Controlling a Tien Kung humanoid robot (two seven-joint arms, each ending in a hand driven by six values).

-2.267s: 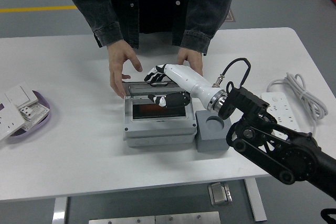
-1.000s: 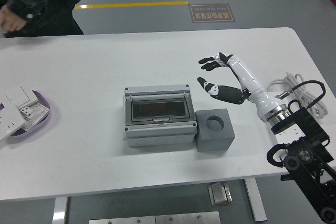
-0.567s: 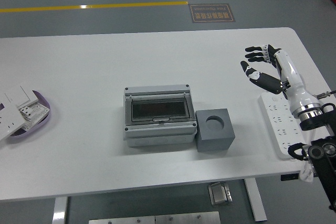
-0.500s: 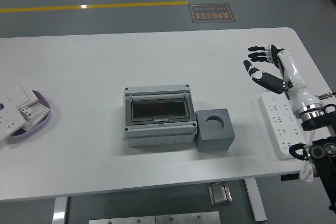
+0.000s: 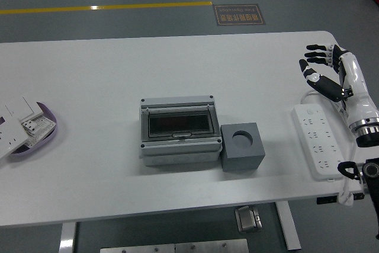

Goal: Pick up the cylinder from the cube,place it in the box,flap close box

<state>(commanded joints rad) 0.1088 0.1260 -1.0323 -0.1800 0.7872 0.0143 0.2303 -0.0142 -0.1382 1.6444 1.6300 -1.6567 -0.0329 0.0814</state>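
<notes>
Near the table's right edge the right hand hovers with fingers spread, holding nothing. The box sits mid-table with its flap down; the cube touches its right side, socket empty, so the cylinder is presumably inside. Retreat clear of the power strip.

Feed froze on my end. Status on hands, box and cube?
Right hand open, empty, above table's right edge. Left arm out of view. Box flap shut; cube hole empty. Nothing in the way.

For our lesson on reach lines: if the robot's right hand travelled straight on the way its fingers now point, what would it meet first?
The right hand points left across bare table. The way looks free; the box and cube lie nearer the camera, though height is unclear.
</notes>
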